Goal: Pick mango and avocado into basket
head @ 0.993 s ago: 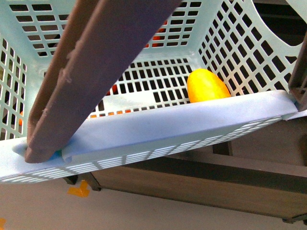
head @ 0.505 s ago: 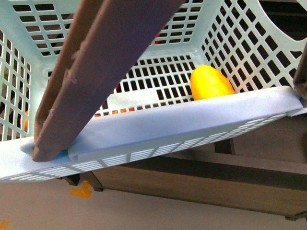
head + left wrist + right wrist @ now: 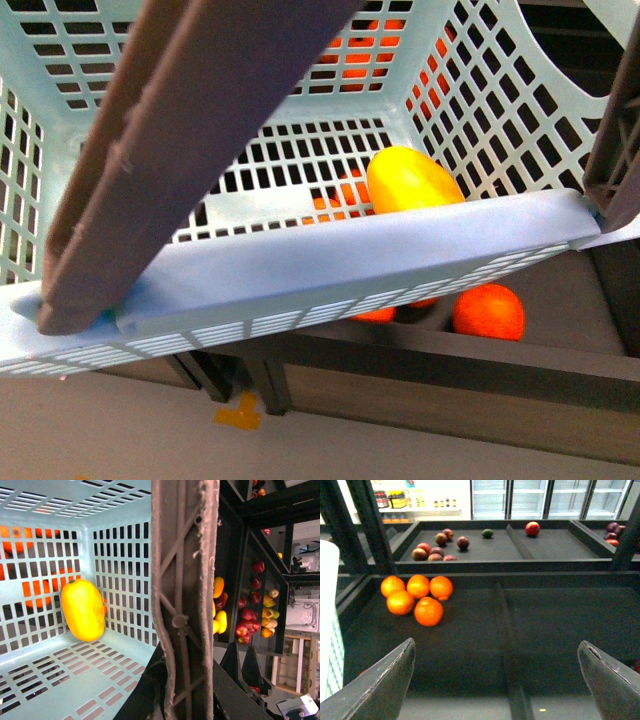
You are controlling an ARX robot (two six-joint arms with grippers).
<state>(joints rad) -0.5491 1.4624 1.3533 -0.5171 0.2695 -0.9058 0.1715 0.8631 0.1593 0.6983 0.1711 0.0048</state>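
The turquoise basket (image 3: 330,265) fills the front view, tilted, with its brown handle (image 3: 190,130) crossing in front. The yellow-orange mango (image 3: 408,180) lies inside it by a corner; the left wrist view shows the mango (image 3: 82,610) resting against the slotted wall (image 3: 122,555). My left gripper (image 3: 177,692) is shut on the brown handle (image 3: 182,580). Over a dark shelf tray, my right gripper (image 3: 497,652) is open, with nothing between its fingers (image 3: 382,685). A small dark green fruit (image 3: 487,533), seemingly the avocado, lies in the far tray.
Several oranges (image 3: 417,597) sit in the near tray, left of a divider (image 3: 502,625). Dark red fruits (image 3: 437,547) and a red apple (image 3: 532,528) lie in the far trays. An orange (image 3: 488,310) shows under the basket rim. Shelves of apples and mangoes (image 3: 250,615) stand beyond the handle.
The basket has shifted in the front view. Oranges on the shelf now show through its slots and below its rim, and the mango sits a little further left.
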